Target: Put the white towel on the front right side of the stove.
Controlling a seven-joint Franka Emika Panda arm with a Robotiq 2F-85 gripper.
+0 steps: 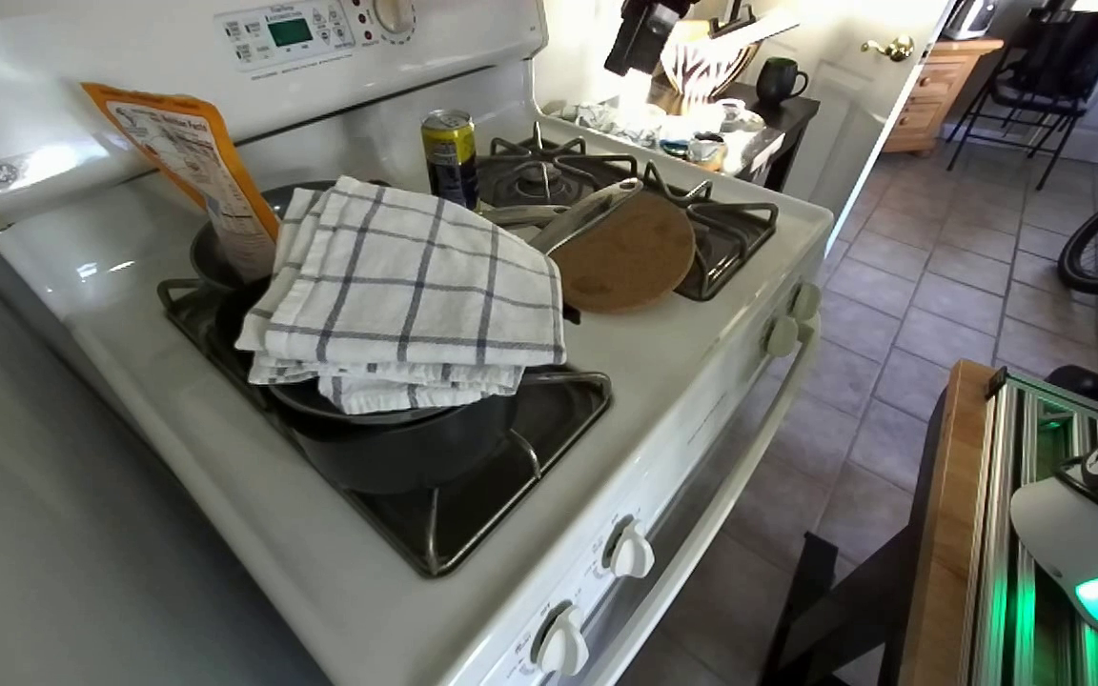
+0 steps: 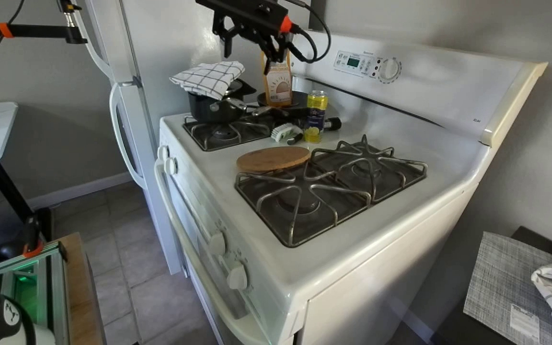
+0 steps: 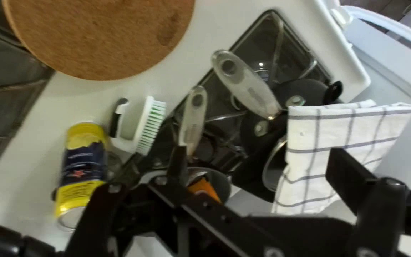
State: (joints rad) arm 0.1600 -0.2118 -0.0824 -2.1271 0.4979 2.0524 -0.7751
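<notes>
The gripper (image 2: 247, 61) is hovering high over the stove (image 1: 663, 353), its fingers (image 3: 346, 171) standing wide apart and grasping nothing. The white towel (image 1: 416, 286) is lying folded across a dark pot (image 1: 387, 453) on the near left grate (image 1: 432, 534), its edges jutting past the rim, well apart from the near right grate (image 2: 295, 211), presumably its goal. So this is looking like the approach, grasp not yet made! In the wrist view the towel is sitting off to one side, so the next move is probably calling for a shift toward the near left, a descent, and a pinch on a loose fold without nudging the pot. Then a lift and a carry to the right are waiting, with grey handles (image 3: 246, 85) and a round brown board (image 2: 273, 159) likely lying along that route, the board reaching onto the near right grate.

Now the containers! The towel is covering most of the pot's mouth, so whatever it is holding is hidden. Farther back on the left, an orange-edged pouch (image 1: 187, 152) appears to be standing in a dark pan (image 1: 211, 259). Right of that pan a yellow-and-blue can (image 2: 316, 117) is standing upright; whether it is full isn't showing.
</notes>
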